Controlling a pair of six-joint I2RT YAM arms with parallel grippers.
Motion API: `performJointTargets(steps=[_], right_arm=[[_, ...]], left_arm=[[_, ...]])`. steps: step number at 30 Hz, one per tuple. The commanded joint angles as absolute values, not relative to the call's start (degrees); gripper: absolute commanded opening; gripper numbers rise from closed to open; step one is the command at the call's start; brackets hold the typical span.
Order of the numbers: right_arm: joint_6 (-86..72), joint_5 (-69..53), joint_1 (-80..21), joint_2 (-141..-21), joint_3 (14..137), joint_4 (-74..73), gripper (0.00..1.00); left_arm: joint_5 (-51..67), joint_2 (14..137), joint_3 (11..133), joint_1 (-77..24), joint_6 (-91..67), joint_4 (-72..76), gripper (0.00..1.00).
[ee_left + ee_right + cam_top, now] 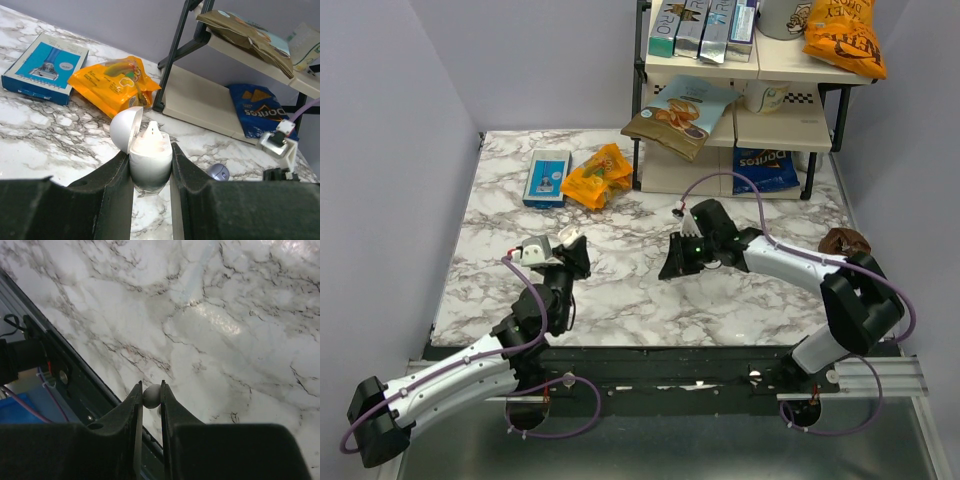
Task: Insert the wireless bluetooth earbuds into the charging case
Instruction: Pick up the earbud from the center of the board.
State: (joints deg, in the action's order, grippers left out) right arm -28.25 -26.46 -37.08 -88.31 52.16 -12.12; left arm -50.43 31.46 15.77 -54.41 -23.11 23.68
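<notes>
Two arms reach over the marble counter [620, 300] from its near edge. The left arm lies low, running diagonally from the near-left corner. It bends at the elbow above the counter's edge, and its wrist is turned up toward the back wall. The left gripper [149, 154] is clamped on the lower half of the case [150, 170], one finger pressed to each side. The case is white and egg-shaped and is held upright above the left part of the counter. Its lid [124, 131] is hinged back to the left, and a pale insert peaks above the rim.

The right arm rises from the near-right corner to a high elbow. Its forearm then stretches left across the counter to about the middle, with the wrist tipped down and toward the near edge. The right gripper [151, 389] is nearly closed, pinching a small pale round bud [151, 397] between its fingertips. The bud is over the marble, well back from the dark front rail; it does not touch the surface.

In the left wrist view, a tiny grey-lilac piece [217, 172] lies on the counter right of the case. It may be the other bud, but it is too small to be sure.

A razor box [547, 177] and an orange bag [597, 175] lie at the back left, beside a snack rack [740, 130].
</notes>
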Motion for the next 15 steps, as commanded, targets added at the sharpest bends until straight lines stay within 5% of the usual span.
performJointTargets(steps=[1,15], right_arm=[[-25.0,-30.2,-37.0,-91.0,49.7,-13.4,0.18],[-21.2,-18.8,-36.9,-95.8,51.7,-18.1,0.37]], left_arm=[[-50.6,30.5,14.3,-54.7,-24.9,22.2,0.0],[-50.1,31.3,14.1,-54.8,-25.7,21.6,0.0]])
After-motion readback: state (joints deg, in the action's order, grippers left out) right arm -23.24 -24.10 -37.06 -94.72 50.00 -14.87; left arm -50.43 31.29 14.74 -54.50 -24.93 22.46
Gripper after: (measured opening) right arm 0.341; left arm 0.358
